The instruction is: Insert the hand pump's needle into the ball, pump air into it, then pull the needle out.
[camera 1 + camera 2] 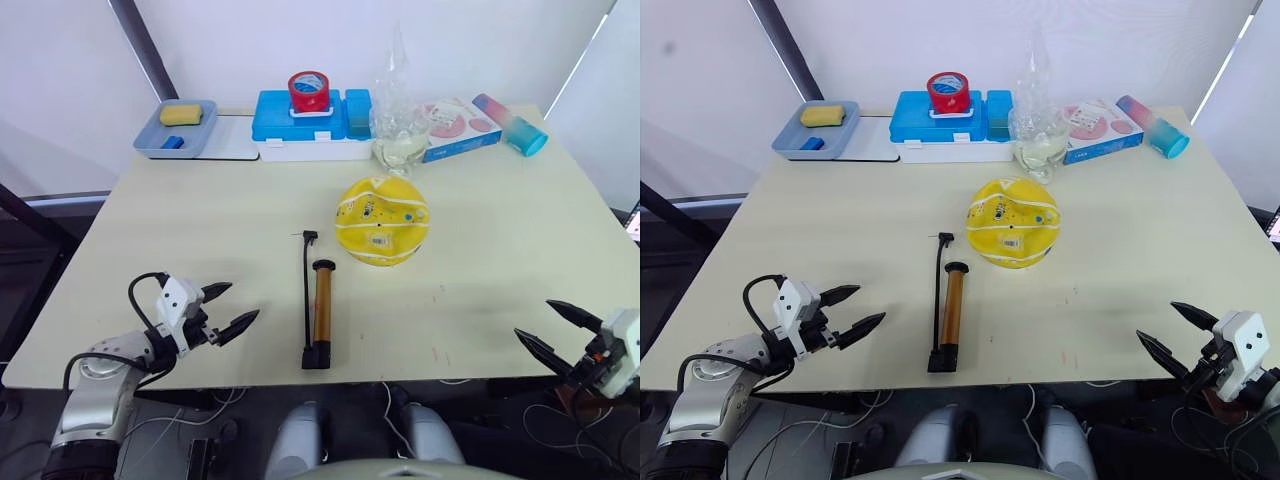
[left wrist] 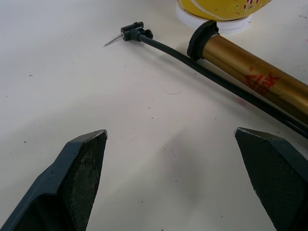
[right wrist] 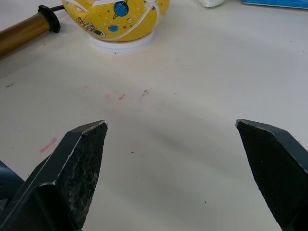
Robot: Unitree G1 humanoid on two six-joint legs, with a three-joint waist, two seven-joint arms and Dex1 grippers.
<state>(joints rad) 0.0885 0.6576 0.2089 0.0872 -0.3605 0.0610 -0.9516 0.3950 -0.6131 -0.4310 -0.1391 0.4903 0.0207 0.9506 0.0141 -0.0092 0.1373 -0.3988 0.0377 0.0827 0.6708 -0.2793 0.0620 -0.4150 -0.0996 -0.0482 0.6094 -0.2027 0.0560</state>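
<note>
The yellow ball [image 1: 381,221] with white stripes and cartoon prints sits dented on a white ring at the table's middle. Just left of it lies the copper-brown hand pump [image 1: 321,313], black handle end toward the ball, base toward the front edge. Its thin black hose [image 1: 305,290] runs alongside and ends in the needle [image 2: 112,41], which lies flat on the table and points left. My left gripper [image 1: 226,308] is open over the front left of the table, left of the pump. My right gripper [image 1: 556,327] is open at the front right edge, nothing between its fingers.
Along the back edge stand a grey tray [image 1: 176,129] with a yellow sponge, a blue box [image 1: 310,117] topped by a red tape roll [image 1: 308,91], a clear plastic bag [image 1: 399,120], a flat carton [image 1: 456,128] and a pink-blue bottle [image 1: 510,124].
</note>
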